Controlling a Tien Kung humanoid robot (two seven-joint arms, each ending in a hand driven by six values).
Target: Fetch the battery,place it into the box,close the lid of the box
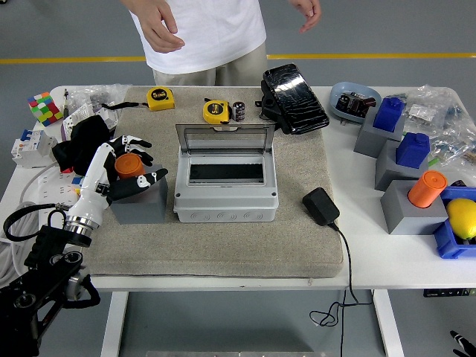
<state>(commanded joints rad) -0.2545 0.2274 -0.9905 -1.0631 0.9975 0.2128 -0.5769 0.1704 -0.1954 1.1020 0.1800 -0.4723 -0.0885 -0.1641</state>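
Note:
An orange cylinder stands upright in a grey block at the mat's left. My left hand sits around it, fingers spread behind it and thumb in front, closing on it. A small black-and-silver battery stands at the mat's back, beside a yellow tape measure. The grey box is at the mat's centre, its clear lid raised at the back. Only a black sliver of the right hand shows at the bottom right corner.
A person in a white shirt stands at the far side, hands raised above the table. A black pouch, a power adapter with cable, a second tape measure, a colour cube and blocks at right surround the mat.

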